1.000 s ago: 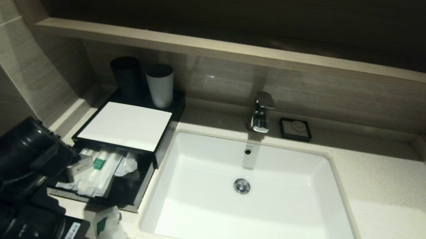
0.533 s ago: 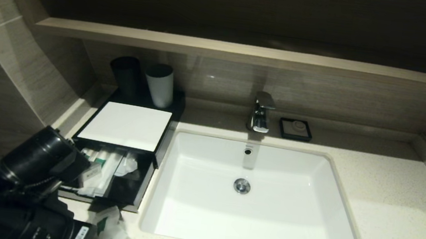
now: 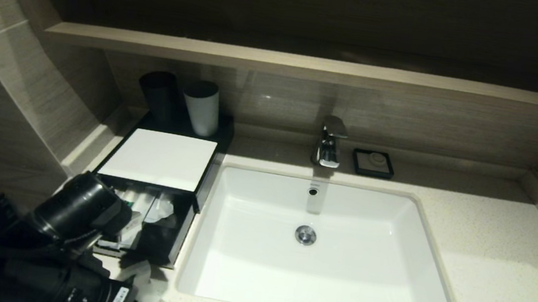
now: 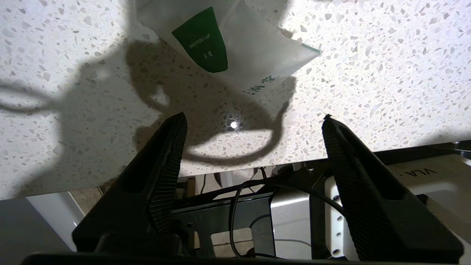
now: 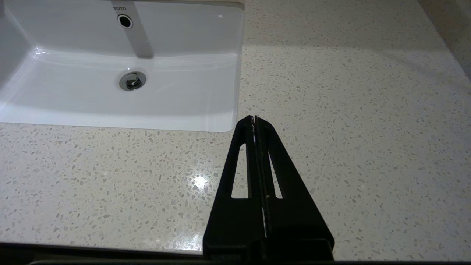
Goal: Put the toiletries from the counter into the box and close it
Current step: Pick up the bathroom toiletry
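A black box (image 3: 193, 195) with a white lid (image 3: 159, 158) stands left of the sink. Its front drawer is open and holds several white toiletry packets (image 3: 144, 205). A white shower cap packet with a green label (image 4: 228, 40) lies on the speckled counter in front of the box, partly under my arm in the head view (image 3: 141, 270). My left arm (image 3: 75, 210) hangs over the drawer's front. My left gripper (image 4: 254, 117) is open and empty above the counter near its front edge, a little short of the packet. My right gripper (image 5: 254, 118) is shut and empty over the counter right of the sink.
A white sink (image 3: 234, 274) fills the middle of the counter, with a chrome faucet (image 3: 330, 140) and a black soap dish (image 3: 373, 163) behind it. A black cup (image 3: 160, 95) and a white cup (image 3: 201, 107) stand on the back of the box. A wall shelf (image 3: 309, 67) overhangs.
My left arm has come down a little by the drawer's front, now covering part of the drawer and the packet on the counter.
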{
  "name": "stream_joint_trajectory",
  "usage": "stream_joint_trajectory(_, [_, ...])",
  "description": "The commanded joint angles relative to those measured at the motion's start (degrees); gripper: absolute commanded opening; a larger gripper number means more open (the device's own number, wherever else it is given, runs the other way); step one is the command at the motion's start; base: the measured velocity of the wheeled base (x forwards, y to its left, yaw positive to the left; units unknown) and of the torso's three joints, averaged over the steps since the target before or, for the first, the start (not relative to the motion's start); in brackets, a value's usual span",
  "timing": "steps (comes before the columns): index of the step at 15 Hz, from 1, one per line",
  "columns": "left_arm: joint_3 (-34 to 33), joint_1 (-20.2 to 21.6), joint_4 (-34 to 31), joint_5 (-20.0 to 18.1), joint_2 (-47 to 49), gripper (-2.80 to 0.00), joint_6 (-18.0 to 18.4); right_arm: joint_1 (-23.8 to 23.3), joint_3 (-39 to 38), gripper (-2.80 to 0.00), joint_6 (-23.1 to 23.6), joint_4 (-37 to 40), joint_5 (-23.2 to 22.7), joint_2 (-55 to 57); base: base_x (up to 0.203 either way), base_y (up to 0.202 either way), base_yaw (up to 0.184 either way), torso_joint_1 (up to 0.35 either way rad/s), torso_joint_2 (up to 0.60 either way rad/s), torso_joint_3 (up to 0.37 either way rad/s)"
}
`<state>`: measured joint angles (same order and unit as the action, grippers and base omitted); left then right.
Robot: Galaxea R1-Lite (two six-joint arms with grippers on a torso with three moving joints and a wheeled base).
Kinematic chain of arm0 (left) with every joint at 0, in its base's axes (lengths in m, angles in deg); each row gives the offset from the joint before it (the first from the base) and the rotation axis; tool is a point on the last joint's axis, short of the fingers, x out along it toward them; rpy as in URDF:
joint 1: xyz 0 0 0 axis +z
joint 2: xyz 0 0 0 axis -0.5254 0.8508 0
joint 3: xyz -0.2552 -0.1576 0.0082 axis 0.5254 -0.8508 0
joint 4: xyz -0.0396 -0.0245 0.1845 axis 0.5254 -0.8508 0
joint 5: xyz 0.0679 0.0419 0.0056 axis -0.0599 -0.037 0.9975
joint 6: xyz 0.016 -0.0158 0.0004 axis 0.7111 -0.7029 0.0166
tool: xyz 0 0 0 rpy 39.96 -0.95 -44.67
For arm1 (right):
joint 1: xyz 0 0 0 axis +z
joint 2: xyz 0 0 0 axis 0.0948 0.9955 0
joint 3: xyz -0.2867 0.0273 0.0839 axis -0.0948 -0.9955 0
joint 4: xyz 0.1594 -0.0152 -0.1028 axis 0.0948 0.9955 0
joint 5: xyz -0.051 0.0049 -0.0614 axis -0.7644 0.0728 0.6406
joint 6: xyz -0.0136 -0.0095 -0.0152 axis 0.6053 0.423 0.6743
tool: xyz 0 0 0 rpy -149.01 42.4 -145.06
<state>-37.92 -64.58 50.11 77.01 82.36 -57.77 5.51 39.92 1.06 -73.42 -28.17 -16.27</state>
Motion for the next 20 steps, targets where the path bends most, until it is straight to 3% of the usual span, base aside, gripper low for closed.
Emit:
stream_joint_trajectory(1, [-0.3, 0.0, 0.2, 0.0, 1.5, 0.0, -0.1, 0.0, 0.0, -2.8, 0.0, 0.0, 0.0, 0.0, 0.0, 0.0, 0.0, 0.0, 0.0, 0.0])
stream_joint_trajectory(20, [-0.1, 1.5, 4.4, 2.7, 8.8, 0.0, 1.3, 0.0, 0.0, -2.8, 0.0, 0.0, 0.0, 0.0, 0.0, 0.0, 0.0, 0.0, 0.0, 0.0])
